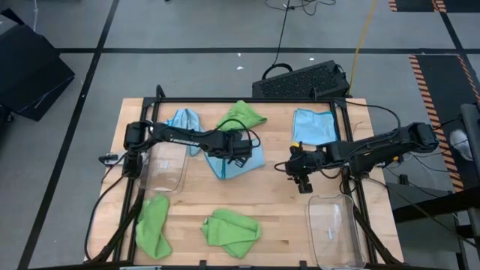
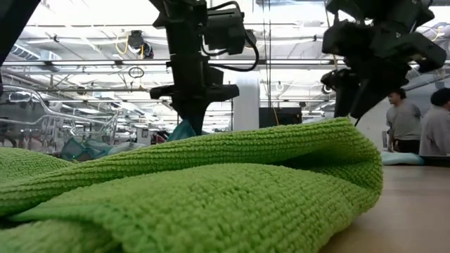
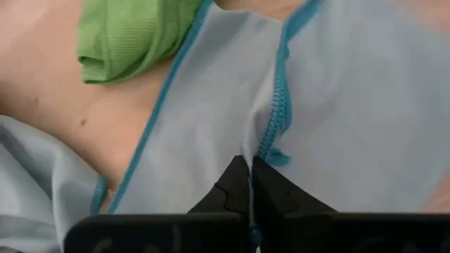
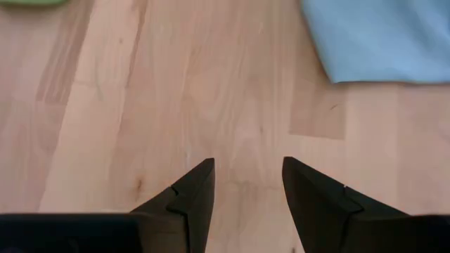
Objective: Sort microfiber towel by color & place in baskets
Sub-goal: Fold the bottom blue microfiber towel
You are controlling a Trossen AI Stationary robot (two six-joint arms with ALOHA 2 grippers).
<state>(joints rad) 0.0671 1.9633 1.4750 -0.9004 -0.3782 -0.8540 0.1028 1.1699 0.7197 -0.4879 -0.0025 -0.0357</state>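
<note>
my left gripper is closed on the edge of a blue towel in the middle of the table, so i judge the step is folding it over. next i must bring the held edge over and let it go on the table. my right gripper hangs half open over bare wood, holding nothing, with the right bin near it. in the low view a green towel blocks almost everything, so i cannot see how much cloth the left fingers hold.
</note>
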